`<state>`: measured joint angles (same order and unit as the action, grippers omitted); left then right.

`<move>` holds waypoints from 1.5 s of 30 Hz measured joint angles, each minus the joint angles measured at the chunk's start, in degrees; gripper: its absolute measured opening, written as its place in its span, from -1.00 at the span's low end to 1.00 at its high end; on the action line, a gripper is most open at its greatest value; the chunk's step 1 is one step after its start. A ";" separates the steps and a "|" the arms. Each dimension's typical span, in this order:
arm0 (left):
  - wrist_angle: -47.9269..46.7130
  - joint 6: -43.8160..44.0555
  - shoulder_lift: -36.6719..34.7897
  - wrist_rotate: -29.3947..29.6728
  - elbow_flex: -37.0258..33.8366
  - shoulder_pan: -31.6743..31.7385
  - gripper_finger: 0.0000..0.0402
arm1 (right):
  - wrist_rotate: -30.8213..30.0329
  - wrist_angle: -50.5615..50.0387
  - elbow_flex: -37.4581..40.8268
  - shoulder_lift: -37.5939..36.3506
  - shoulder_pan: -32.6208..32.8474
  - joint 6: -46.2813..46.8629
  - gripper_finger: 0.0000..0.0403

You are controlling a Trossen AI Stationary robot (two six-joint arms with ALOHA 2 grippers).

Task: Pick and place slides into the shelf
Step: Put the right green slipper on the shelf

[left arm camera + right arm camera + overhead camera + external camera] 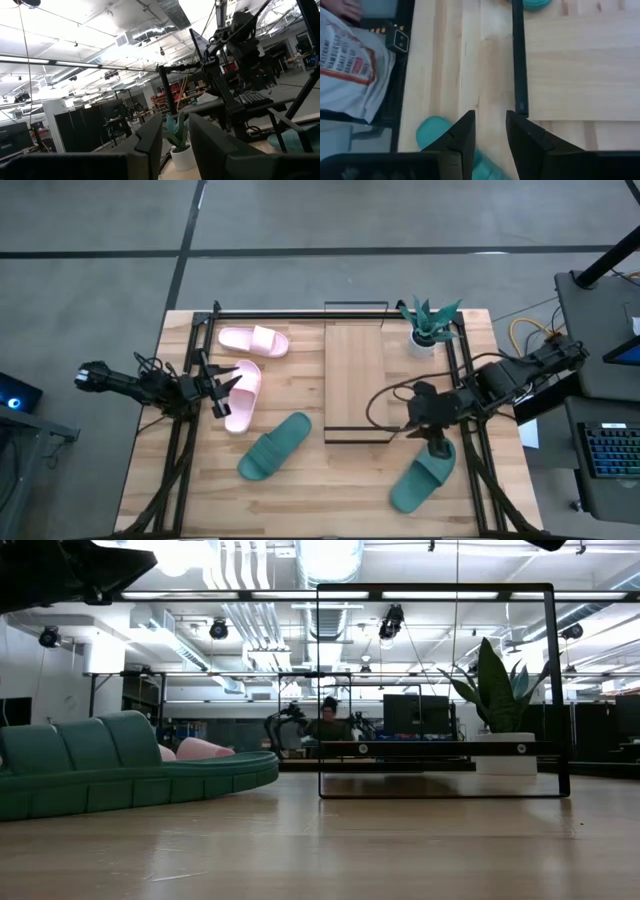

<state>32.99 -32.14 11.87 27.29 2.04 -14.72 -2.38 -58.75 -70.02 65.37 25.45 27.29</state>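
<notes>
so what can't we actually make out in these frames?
- High view: right gripper covers part of the toe end of the teal slide below it.
- Low view: pink slides mostly hidden behind the near teal slide.
- Left wrist view: aimed into the room; only part of the shelf and none of the pink slides can be seen.

From above I had even, soft light on the table (300, 490); shadows under the slides stayed faint and short. The low camera was backlit: ceiling strip lights (330, 595) blew out to white glare, and the near teal slide (110, 775) sat soft, out of focus, while the shelf frame (435, 690) read as a dark outline. My left wrist camera also stared into bright ceiling fixtures, its own fingers (150, 145) nearly black. The right wrist picture was bright and flat, slightly blurred near its fingers (462, 142).
</notes>
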 joint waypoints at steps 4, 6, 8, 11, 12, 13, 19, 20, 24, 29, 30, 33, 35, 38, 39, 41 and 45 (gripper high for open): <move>-0.05 -0.02 0.01 0.00 -0.04 0.01 -0.59 | -0.17 -1.14 -0.32 -0.01 0.17 4.07 -0.54; 0.09 -0.02 0.05 0.00 -0.04 0.02 -0.59 | -0.44 -1.46 -0.37 -0.05 0.17 4.77 -0.54; -0.07 -0.02 0.01 0.00 -0.04 0.01 -0.59 | -0.73 -1.35 -0.37 -0.05 0.21 8.86 -0.53; -0.05 -0.02 0.08 0.00 -0.04 -0.01 -0.59 | 1.17 -1.32 -0.37 -0.20 0.17 10.44 -0.53; -0.11 -0.02 0.03 0.00 -0.04 -0.01 -0.59 | 1.31 -1.32 -0.37 -0.47 0.17 9.94 -0.53; 0.01 -0.02 0.06 0.00 -0.04 -0.01 -0.59 | 1.26 -1.15 -0.37 -0.82 0.17 9.65 -0.53; 0.04 -0.02 0.10 -0.02 -0.04 -0.01 -0.59 | 0.85 -0.95 -0.35 -1.41 0.76 11.85 -0.54; -0.10 -0.02 0.06 0.00 -0.04 0.00 -0.59 | 0.86 -1.60 -0.31 -1.25 1.11 11.48 -0.54; -0.05 -0.04 0.10 0.00 -0.04 0.01 -0.59 | 2.58 -3.53 -0.24 -0.27 3.00 14.85 -0.53; -0.13 -0.02 0.03 0.00 -0.04 0.00 -0.59 | 4.08 -3.29 -0.91 1.50 6.98 28.83 -0.53; -0.16 -0.04 -0.04 0.00 -0.04 0.01 -0.59 | 3.76 -3.25 -1.15 2.22 8.03 30.85 -0.53; -0.05 -0.02 -0.12 0.00 -0.04 0.00 -0.59 | 1.98 -3.40 -2.45 5.27 11.73 34.76 -0.55; -0.03 -0.02 -0.10 -0.01 -0.04 0.00 -0.59 | 1.02 -3.44 -3.96 8.39 14.34 37.70 -0.56; -0.04 -0.02 -0.09 -0.01 -0.04 -0.01 -0.59 | 0.84 -3.97 -7.56 14.04 18.21 41.29 -0.56; -0.02 -0.02 -0.05 0.00 -0.04 -0.01 -0.59 | 0.82 -4.40 -9.12 16.17 19.36 42.03 -0.56; -0.02 -0.04 -0.03 0.00 -0.04 0.01 -0.59 | 0.53 -6.26 -12.42 20.39 21.29 43.03 -0.56; -0.04 -0.03 0.14 0.00 -0.04 0.01 -0.59 | -2.06 -13.48 -20.00 28.93 24.73 44.72 -0.60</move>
<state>32.95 -32.17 12.01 27.29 2.00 -14.71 -4.44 -72.23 -90.02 94.30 50.19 72.00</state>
